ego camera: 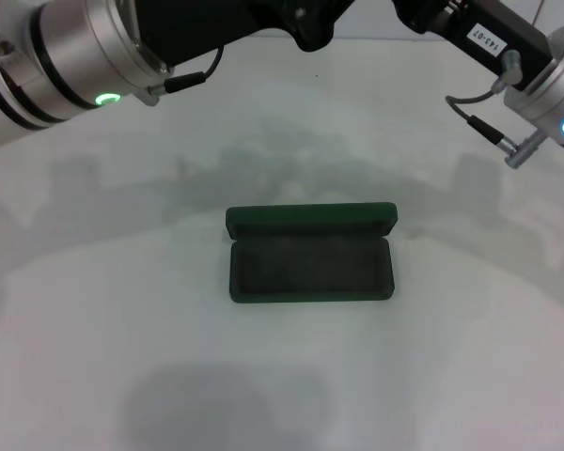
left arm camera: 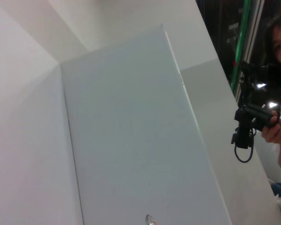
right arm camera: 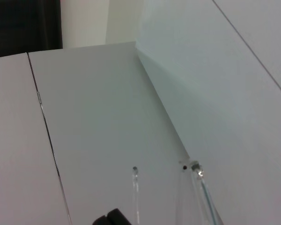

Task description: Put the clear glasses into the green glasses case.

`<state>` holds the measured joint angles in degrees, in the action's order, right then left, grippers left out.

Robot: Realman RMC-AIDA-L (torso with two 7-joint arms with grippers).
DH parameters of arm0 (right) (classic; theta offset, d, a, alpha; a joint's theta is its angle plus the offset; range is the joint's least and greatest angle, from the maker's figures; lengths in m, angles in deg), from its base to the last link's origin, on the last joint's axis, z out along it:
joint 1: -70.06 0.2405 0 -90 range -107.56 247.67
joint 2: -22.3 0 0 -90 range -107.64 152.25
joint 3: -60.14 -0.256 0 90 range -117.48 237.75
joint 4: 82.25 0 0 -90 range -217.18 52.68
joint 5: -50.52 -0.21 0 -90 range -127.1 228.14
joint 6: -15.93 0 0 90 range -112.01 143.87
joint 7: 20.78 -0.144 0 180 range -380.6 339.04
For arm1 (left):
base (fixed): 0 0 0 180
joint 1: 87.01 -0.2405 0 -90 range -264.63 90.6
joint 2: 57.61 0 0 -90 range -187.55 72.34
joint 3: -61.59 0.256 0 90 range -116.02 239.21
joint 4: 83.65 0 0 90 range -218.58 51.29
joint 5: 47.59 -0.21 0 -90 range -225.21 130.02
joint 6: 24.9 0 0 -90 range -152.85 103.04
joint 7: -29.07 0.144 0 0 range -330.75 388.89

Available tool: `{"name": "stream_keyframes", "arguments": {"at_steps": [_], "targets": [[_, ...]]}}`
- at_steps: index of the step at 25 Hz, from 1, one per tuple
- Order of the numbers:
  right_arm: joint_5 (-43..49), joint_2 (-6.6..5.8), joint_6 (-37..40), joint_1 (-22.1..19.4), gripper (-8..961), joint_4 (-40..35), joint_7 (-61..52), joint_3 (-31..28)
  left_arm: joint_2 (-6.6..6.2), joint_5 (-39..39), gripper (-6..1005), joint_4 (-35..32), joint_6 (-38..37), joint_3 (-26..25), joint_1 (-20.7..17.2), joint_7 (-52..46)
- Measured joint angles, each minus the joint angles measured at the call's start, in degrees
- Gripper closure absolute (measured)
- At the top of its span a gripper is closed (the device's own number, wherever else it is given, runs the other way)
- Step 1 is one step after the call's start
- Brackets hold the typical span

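The green glasses case (ego camera: 310,254) lies open in the middle of the white table, lid standing up at the back, dark lining bare and nothing inside. Both arms are raised high over the table's far side and converge at the top edge of the head view; the left gripper's black body (ego camera: 310,28) shows there, while the right gripper runs out of the picture. The clear glasses (right arm camera: 200,187) show mainly in the right wrist view: two thin transparent arms close to the camera, held up in the air against the white wall panels. What holds them is hidden.
The white table (ego camera: 94,310) surrounds the case. White wall panels (left arm camera: 131,140) fill both wrist views. A person with a dark camera rig (left arm camera: 253,117) stands beyond the panels in the left wrist view.
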<state>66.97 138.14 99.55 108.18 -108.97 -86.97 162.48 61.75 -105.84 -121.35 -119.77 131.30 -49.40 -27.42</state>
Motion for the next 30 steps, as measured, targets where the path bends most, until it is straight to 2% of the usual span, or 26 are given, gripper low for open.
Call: {"name": "stream_keyframes", "arguments": {"at_steps": [30], "targets": [[1.78, 0.03, -1.02, -0.54, 844, 0.01, 0.51, -0.21, -0.05, -0.86, 972, 0.01, 0.93, -0.02, -0.09, -0.55]]}}
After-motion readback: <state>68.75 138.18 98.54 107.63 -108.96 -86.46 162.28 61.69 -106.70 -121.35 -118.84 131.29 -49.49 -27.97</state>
